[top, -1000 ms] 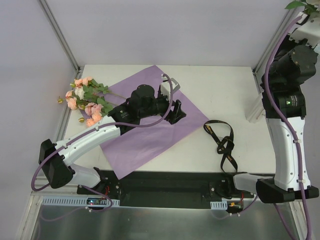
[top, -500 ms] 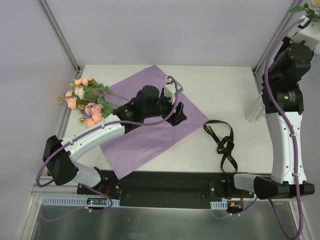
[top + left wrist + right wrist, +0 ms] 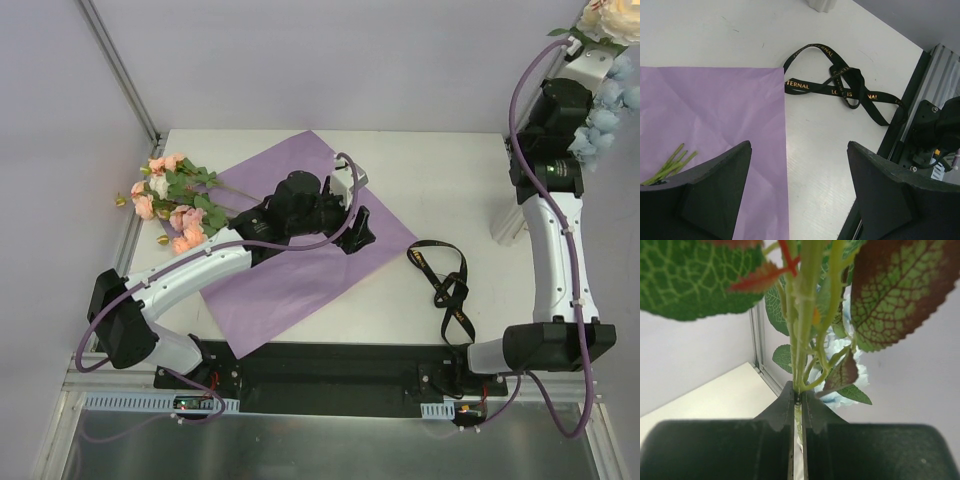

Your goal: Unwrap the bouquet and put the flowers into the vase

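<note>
Ribbon beside purple sheet, L pincer above, R arm part-hiding vase

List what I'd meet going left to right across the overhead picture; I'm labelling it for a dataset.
pink flowers → purple paper → black ribbon → white vase → blue and cream flowers, held up off the table.

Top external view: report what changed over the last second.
The right gripper, shut on a flower bunch, swung lower, bringing cream and blue blooms into view. The left gripper, open, shifted slightly right over the purple paper. Pink roses and ribbon stayed put.
</note>
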`<state>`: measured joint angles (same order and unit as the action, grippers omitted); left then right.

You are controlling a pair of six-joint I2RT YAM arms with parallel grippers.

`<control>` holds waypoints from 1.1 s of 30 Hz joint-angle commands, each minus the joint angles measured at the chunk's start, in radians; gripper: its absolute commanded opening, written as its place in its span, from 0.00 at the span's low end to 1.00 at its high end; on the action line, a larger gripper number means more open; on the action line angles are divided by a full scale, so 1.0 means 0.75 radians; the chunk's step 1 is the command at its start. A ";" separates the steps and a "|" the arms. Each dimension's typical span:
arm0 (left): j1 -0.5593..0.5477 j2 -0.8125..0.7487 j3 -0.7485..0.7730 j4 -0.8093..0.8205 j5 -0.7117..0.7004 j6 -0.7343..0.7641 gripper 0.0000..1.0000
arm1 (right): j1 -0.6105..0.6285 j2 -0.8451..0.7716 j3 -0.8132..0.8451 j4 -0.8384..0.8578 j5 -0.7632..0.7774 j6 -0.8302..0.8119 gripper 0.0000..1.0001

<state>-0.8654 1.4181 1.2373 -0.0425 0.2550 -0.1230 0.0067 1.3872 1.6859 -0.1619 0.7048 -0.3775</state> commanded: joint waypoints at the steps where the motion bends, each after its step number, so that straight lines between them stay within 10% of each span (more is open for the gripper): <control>1: -0.004 0.009 0.056 0.020 0.046 -0.016 0.78 | -0.044 0.003 -0.045 0.069 -0.013 0.033 0.01; 33: -0.004 0.013 0.062 0.014 0.089 -0.034 0.82 | -0.150 0.095 -0.227 0.016 -0.085 0.127 0.23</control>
<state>-0.8646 1.4288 1.2449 -0.0486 0.2886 -0.1413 -0.1013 1.4700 1.5070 -0.1707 0.6411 -0.2813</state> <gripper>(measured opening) 0.822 0.187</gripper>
